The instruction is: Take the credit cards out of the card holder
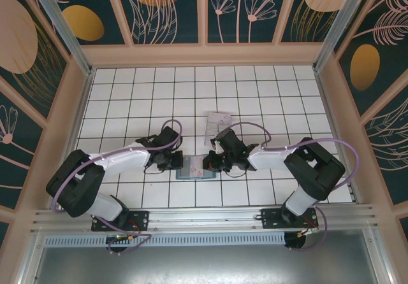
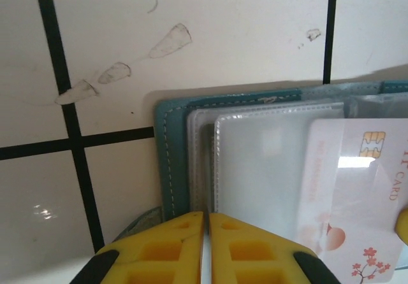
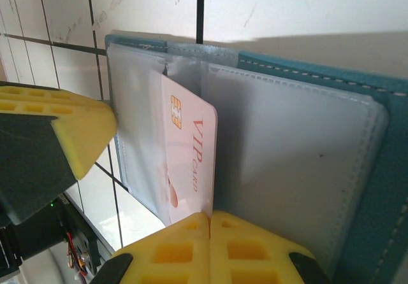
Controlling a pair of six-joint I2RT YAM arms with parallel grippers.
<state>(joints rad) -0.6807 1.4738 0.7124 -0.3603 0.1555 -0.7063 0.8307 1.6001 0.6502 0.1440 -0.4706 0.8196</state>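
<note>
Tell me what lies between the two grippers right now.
The open card holder lies between the left gripper and right gripper, seen from the top camera. The right wrist view shows a whitish card partly out of its sleeve.

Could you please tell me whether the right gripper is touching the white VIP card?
Touching. The right wrist view shows the white VIP card running down into the seam between the shut fingertips of the right gripper, no gap visible.
</note>
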